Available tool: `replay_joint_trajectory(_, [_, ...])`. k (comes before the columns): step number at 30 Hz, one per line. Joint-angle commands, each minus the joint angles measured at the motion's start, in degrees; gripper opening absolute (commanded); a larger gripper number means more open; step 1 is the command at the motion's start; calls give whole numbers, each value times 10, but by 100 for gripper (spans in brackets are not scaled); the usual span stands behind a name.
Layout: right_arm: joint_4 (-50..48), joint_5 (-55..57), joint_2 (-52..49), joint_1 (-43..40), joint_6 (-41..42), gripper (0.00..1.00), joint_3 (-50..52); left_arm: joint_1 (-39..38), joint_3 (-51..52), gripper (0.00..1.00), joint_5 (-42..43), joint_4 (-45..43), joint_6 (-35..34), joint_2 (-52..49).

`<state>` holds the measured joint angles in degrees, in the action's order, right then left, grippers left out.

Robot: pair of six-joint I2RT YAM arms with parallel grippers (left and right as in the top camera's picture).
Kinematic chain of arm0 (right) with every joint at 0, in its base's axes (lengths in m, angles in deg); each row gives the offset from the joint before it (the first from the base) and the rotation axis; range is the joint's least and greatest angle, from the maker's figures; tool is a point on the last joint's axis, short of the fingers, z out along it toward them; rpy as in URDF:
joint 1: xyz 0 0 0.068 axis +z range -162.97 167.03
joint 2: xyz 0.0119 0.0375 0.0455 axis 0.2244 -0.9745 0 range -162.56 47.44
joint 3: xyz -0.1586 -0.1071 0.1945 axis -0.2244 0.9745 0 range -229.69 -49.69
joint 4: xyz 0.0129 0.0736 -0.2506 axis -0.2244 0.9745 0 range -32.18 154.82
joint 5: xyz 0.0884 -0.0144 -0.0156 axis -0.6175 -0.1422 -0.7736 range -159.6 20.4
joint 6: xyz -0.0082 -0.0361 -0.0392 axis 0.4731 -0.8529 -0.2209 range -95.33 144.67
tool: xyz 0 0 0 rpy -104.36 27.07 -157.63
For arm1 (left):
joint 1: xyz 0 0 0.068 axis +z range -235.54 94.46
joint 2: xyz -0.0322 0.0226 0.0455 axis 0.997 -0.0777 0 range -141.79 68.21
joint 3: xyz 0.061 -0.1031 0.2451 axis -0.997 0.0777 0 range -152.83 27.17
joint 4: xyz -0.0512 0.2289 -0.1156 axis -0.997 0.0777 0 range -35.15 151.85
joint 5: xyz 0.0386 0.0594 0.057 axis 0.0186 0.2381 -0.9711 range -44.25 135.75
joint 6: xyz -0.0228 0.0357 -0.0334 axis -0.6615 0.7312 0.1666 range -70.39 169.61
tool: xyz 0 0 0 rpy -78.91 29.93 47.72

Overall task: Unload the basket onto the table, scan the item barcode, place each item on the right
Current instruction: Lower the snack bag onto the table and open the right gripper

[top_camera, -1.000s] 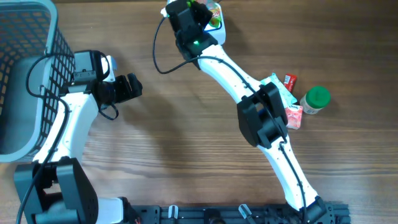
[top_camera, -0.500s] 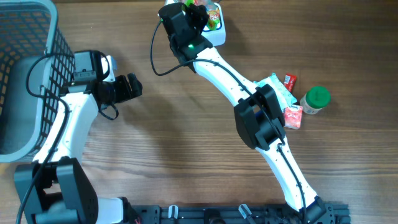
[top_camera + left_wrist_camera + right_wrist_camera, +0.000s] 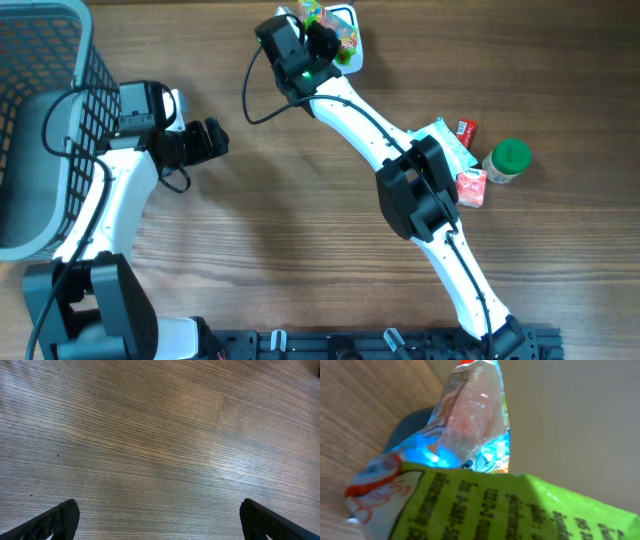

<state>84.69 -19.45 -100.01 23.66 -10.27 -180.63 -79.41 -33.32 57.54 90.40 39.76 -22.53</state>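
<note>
The item is a colourful snack packet (image 3: 336, 24) at the top middle of the table, and my right gripper (image 3: 320, 36) is shut on it. In the right wrist view the packet (image 3: 470, 425) fills the frame: a clear, shiny top part and a green panel (image 3: 520, 505) with dark print. My right fingers are hidden behind it, and I make out no barcode. A white object (image 3: 351, 62) lies just under the packet. My left gripper (image 3: 214, 140) hovers open over bare wood at the left, its fingertips (image 3: 60, 517) wide apart around nothing (image 3: 157, 512).
A grey mesh basket (image 3: 40, 60) stands at the far left. To the right lie a green-lidded jar (image 3: 506, 160), a small red carton (image 3: 471, 187), a red packet (image 3: 464, 129) and a pale green packet (image 3: 446, 142). A black cable (image 3: 252, 100) loops by the right arm.
My right gripper has moved slightly lower and turned, so more of the packet shows above it. The left arm has not moved.
</note>
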Motion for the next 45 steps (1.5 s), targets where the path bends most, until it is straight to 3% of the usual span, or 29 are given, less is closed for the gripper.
replay_joint_trajectory(1, [22,-71,-12,2,112,4,-7,5,-7,100,-1,-2,4,10])
replay_joint_trajectory(7, [29,-102,22,-14,114,4,-7,5,-7,100,-1,-2,4,10])
replay_joint_trajectory(12, [97,-161,134,-40,179,4,-7,5,-7,100,-1,-2,4,10])
replay_joint_trajectory(17, [277,-355,252,-91,276,4,-7,5,-7,100,-1,-2,4,10])
replay_joint_trajectory(24, [537,-670,259,-186,236,4,9,5,-7,100,-1,-2,4,10])
replay_joint_trajectory(27, [578,-695,249,-196,199,4,94,5,-7,100,-1,-2,4,10])
replay_joint_trajectory(31, [553,-697,249,-184,137,4,277,5,-7,100,-1,-2,4,10])
replay_joint_trajectory(35, [492,-686,249,-184,140,4,398,5,-7,100,-1,-2,4,10])
replay_joint_trajectory(36, [484,-681,249,-185,141,6,413,5,-7,100,-1,-2,4,10])
replay_joint_trajectory(38, [474,-680,249,-185,142,23,430,5,-7,100,-1,-2,4,10])
replay_joint_trajectory(39, [474,-674,250,-185,147,42,429,5,-7,100,-1,-2,4,10])
replay_joint_trajectory(41, [475,-623,253,-185,190,59,420,5,-7,100,-1,-2,4,10])
replay_joint_trajectory(43, [478,-517,259,-186,269,61,392,5,-7,100,-1,-2,4,10])
replay_joint_trajectory(45, [482,-495,267,-186,280,61,362,5,-7,100,-1,-2,4,10])
